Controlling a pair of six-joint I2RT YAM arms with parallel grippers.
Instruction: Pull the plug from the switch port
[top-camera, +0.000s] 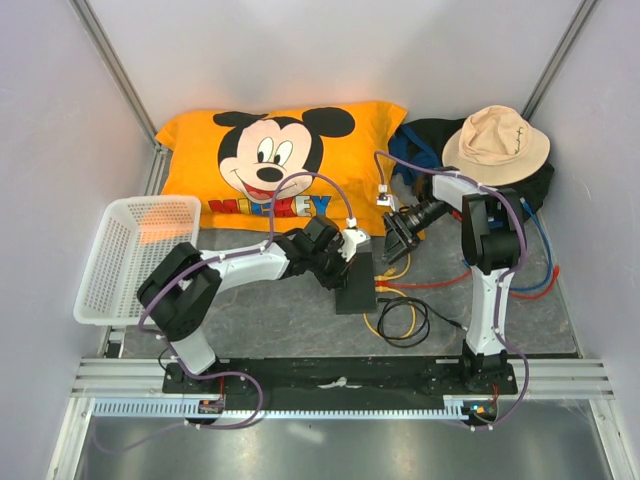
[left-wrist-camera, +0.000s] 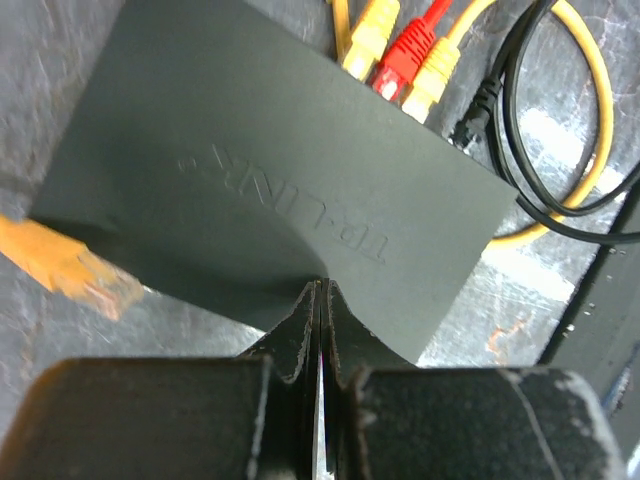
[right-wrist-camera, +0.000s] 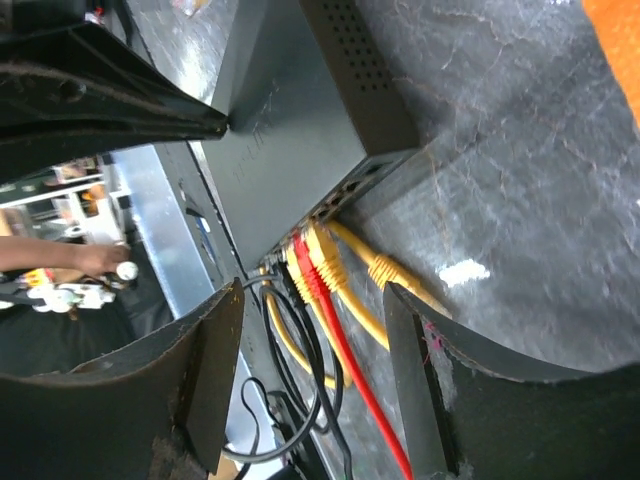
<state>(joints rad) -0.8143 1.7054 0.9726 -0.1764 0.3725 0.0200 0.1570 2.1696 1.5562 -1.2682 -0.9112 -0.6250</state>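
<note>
The tabletop (top-camera: 250, 320) is a dark grey, marbled sheet. The switch (top-camera: 355, 288) lies flat on it directly under the left end effector (top-camera: 345, 262). From the edge of the switch nearest the right end effector (top-camera: 400, 240), yellow cables (top-camera: 375, 325), a red cable (top-camera: 440, 284) and a black cable (top-camera: 410, 320) run out over the surface (the yellow and black ones curl in loose loops). Beyond both end effectors lies a Mickey Mouse pillow (top-camera: 280, 160). A white basket (top-camera: 100, 265) sits well to the left of the left end effector. Beyond the right end effector sits a dark bag (top-camera: 425, 135) (a tan hat (top-camera: 495, 140) on top). On the left wrist camera, an orange plug (left-wrist-camera: 70, 265) lies loose just beside the switch.
</note>
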